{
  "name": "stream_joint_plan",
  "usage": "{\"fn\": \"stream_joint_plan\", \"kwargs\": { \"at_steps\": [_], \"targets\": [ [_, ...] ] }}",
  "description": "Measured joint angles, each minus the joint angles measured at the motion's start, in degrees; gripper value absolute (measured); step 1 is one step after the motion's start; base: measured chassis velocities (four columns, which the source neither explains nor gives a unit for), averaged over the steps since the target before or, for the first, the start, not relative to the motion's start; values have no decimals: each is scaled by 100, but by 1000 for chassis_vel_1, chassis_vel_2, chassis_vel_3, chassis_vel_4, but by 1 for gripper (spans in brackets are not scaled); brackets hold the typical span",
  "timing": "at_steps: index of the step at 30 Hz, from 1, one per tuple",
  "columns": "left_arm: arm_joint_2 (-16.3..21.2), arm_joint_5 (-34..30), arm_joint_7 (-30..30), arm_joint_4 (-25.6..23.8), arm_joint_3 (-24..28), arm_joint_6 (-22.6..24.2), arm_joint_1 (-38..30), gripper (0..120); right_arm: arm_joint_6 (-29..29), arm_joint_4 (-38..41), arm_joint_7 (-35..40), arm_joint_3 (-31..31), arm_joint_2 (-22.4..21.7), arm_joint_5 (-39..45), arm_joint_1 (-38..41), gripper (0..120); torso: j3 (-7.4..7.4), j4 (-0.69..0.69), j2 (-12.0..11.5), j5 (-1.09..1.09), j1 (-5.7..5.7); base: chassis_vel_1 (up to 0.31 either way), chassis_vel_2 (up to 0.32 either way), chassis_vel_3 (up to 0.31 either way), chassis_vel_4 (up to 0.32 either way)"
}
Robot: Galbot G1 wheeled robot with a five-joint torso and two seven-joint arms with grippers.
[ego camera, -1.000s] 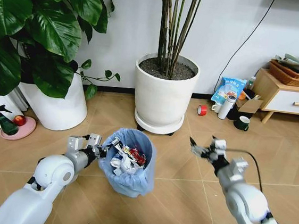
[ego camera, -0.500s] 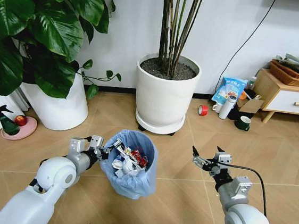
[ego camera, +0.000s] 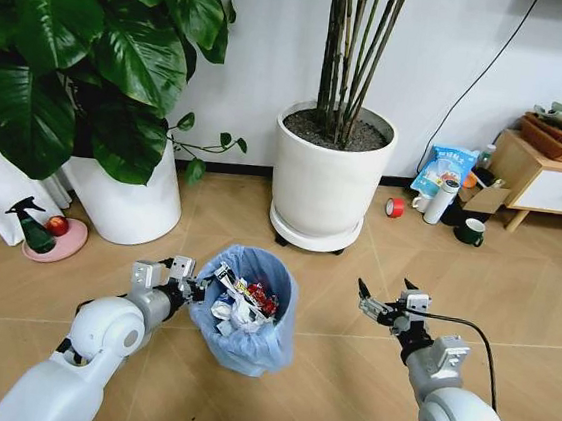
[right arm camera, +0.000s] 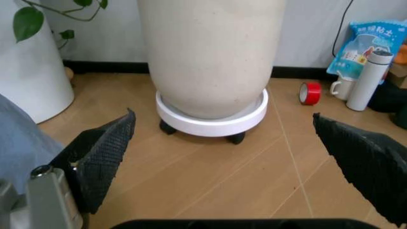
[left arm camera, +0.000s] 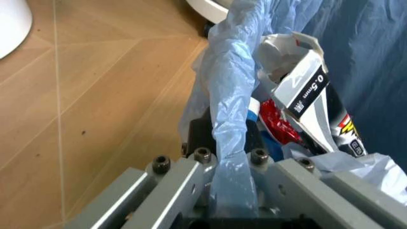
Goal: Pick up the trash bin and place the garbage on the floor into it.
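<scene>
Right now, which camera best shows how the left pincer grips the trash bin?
The left wrist view: the left pincer is shut on the trash bin rim, bag pinched between its fingers. The head view shows the whole bin with the pincer at its rim. The right wrist view catches a blue sliver of it.

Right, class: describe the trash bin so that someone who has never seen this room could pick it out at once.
Start at the tall white pot holding bare stems against the wall. On the wooden floor just in front of it stands the trash bin, with the left end effector clamped on its rim. Unlike the white pots, it is small, lined with crinkly blue plastic, and full of litter.
</scene>
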Motion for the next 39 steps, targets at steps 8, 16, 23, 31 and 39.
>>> {"fn": "stream_joint_plan", "kwargs": {
  "at_steps": [8,16,23,31,39],
  "targets": [
    [0,14,1,-33,-37,-5,35,0,-12,-14,-9,-89,-2,2,2,100,0,1,0,-1,0,127,18,-134,-13],
    [8,14,5,-76,-55,-8,77,0,-12,8,-15,-112,47,-73,-91,100,0,1,-1,0,0,109,-42,-110,57],
    [11,18,8,-121,-71,-8,121,0,-9,77,-28,-103,98,-143,-207,100,-1,1,-1,0,-1,155,-127,-160,116],
    [-5,61,8,-180,-94,-11,209,0,33,157,-81,-112,203,-318,-385,100,0,1,-1,-1,-1,167,-114,-161,117],
    [-15,119,12,-270,-148,-18,348,0,73,205,-102,-131,248,-372,-500,100,0,1,-1,0,0,170,-115,-170,111]
  ]
}}
